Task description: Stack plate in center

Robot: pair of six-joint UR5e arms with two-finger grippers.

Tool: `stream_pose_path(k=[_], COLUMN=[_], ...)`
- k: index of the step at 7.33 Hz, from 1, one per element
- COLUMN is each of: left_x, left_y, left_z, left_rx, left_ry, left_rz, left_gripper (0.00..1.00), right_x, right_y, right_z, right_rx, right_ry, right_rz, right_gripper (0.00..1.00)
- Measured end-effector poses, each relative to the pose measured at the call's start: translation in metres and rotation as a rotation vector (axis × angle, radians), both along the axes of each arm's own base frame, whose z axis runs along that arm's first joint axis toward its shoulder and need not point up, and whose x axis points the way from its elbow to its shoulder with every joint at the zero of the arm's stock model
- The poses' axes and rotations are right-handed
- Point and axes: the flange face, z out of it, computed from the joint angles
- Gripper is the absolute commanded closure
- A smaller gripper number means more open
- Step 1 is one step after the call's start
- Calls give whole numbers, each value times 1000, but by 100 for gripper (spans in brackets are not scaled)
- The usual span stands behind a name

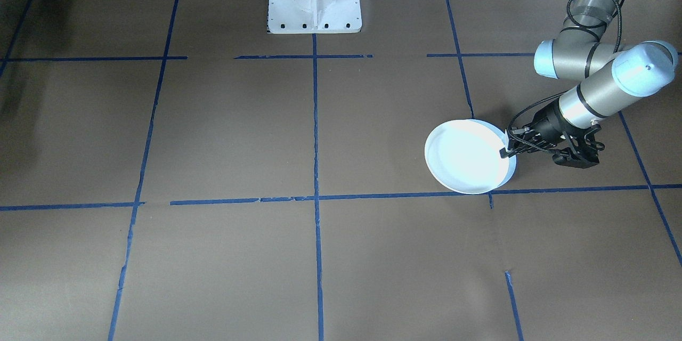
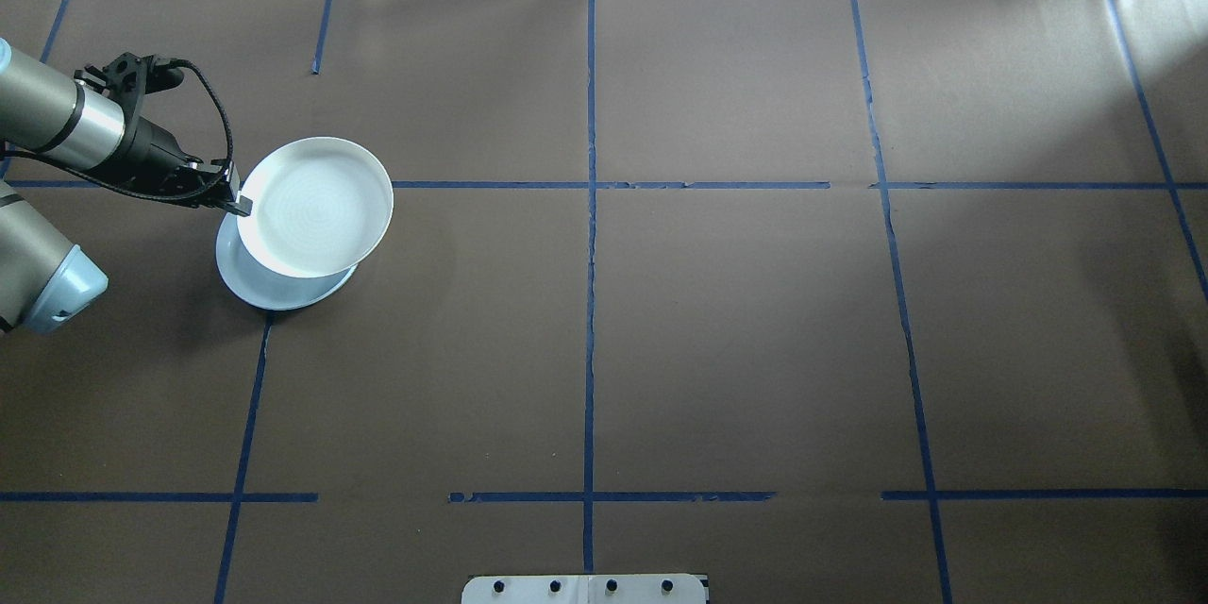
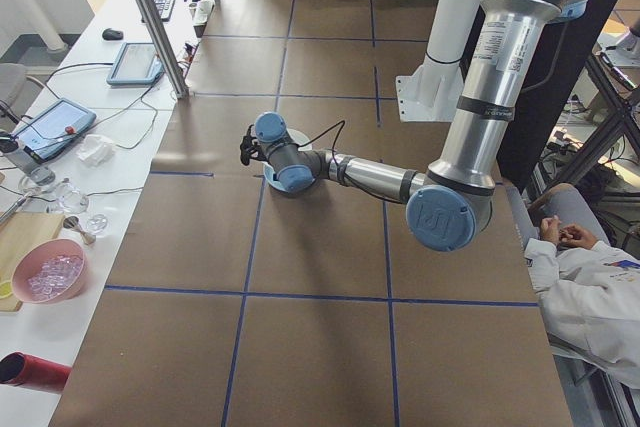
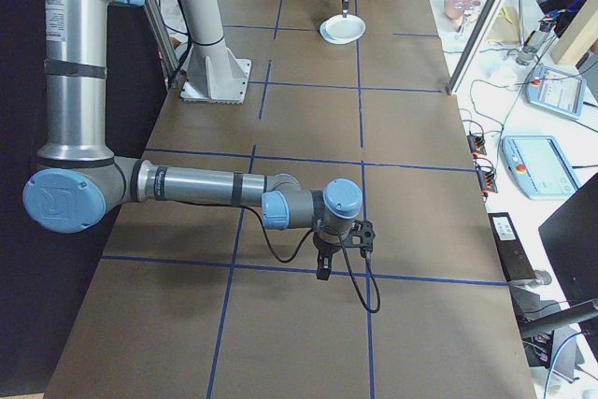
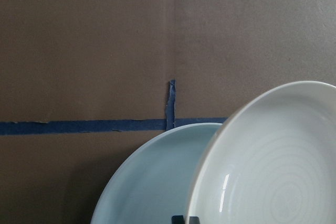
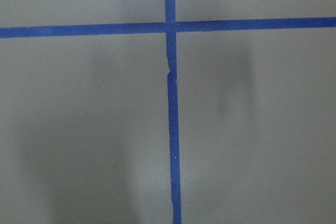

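The left gripper (image 2: pixel 236 204) has its fingers clamped on the near rim of the white plate (image 2: pixel 314 206), holding it tilted above the blue plate (image 2: pixel 274 288), which lies on the surface (image 2: pixel 755 349) far out on the robot's left. Held by one thin edge, the plate could pivot or slip during the carry to the center and drop. The right gripper (image 4: pixel 322 273) hangs over bare surface; whether its fingers are apart or together I cannot tell.

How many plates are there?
2. A white plate is lifted by its rim in the left gripper. A blue plate lies on the table under it. None shows elsewhere.
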Motion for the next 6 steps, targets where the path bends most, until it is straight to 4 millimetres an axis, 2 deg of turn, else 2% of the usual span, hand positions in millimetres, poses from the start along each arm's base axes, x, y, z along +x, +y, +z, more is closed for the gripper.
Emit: stream_pose_path(k=[3, 6], left_x=[-12, -14], left_y=[15, 17], left_z=[21, 29], left_rx=[18, 15], left_ry=[-22, -33], left_rz=[20, 24], left_gripper=[100, 100], right_x=[0, 0], right_y=[0, 0], right_z=[0, 0], right_rx=[1, 0], right_ry=[0, 0], right_rz=[0, 0], right_gripper=[0, 0])
